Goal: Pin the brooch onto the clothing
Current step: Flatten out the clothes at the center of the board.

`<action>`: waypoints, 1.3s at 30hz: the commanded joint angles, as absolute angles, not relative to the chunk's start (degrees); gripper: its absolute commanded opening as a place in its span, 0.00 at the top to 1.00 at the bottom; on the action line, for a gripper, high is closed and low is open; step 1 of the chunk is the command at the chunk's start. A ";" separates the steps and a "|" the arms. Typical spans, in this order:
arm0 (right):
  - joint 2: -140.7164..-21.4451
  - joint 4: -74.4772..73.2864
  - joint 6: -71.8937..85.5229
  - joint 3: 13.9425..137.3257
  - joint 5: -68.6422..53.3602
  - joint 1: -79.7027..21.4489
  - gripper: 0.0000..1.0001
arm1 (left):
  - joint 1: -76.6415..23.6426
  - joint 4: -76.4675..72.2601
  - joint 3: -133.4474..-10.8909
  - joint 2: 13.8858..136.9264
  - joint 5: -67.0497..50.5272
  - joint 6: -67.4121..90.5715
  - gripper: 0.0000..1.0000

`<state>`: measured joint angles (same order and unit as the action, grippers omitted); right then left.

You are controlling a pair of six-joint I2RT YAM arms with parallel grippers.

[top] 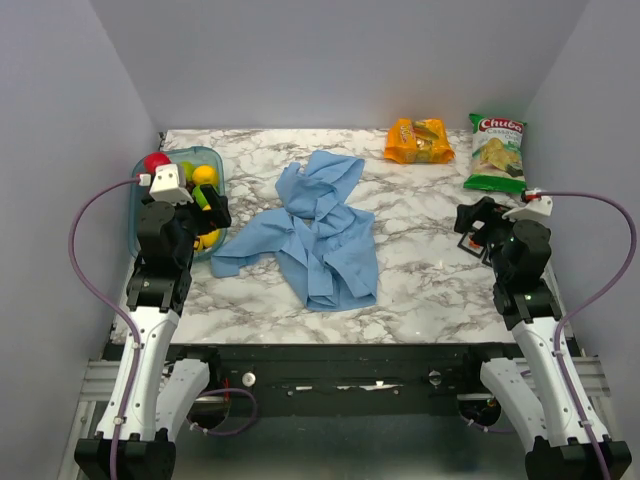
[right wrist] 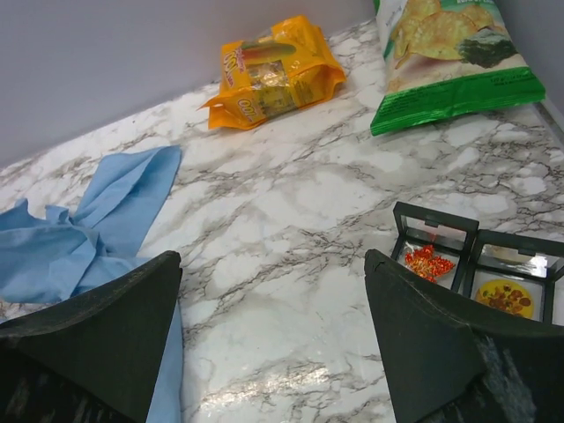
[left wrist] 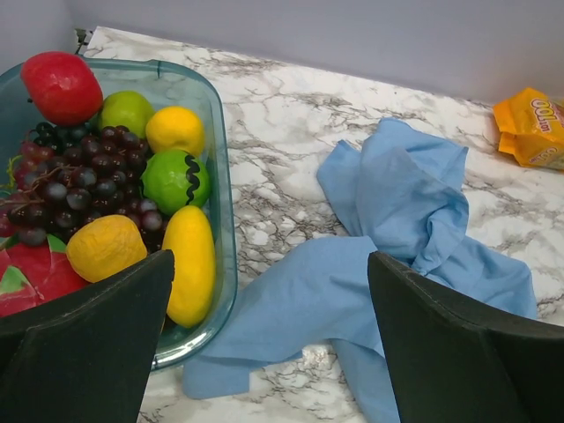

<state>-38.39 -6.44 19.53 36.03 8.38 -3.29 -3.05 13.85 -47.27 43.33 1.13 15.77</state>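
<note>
White-and-grey marbled table top (top: 430, 270) carries all items. The largest item on it is the clothing (top: 322, 235), a light blue shirt lying crumpled in a heap at the centre, with one fold running toward the left front. No ornament is visible on the fabric.

A translucent teal container (left wrist: 222, 185) stands at the left edge, just beside the shirt. It holds assorted fruit, including dark grapes, a red fruit and several yellow and green pieces.

A green chip bag (top: 496, 152) lies flat at the far right. An orange snack packet (top: 420, 141) lies to its left, well apart from the shirt.

The left gripper (left wrist: 273, 352) hangs over the near rim of the container and the shirt's left fold. Its fingers (left wrist: 88, 352) are spread wide and hold nothing. The right gripper (right wrist: 273, 344) hangs over bare table between the shirt and the trays, jaws likewise spread wide with nothing between them.

Two small black square trays (right wrist: 437, 231) sit side by side at the right, in front of the chip bag. The brooch (right wrist: 427, 262), orange-red, lies inside the left tray. The adjoining tray holds a yellow round piece (right wrist: 502, 297).
</note>
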 commanded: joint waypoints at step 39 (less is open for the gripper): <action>-85.86 -6.59 12.05 57.30 14.50 -53.87 0.16 | -21.36 22.24 -53.17 79.01 -16.34 14.15 0.01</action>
<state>-82.94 -6.68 13.41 54.30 10.50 -52.25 -21.10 20.95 -51.13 76.38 -13.67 13.19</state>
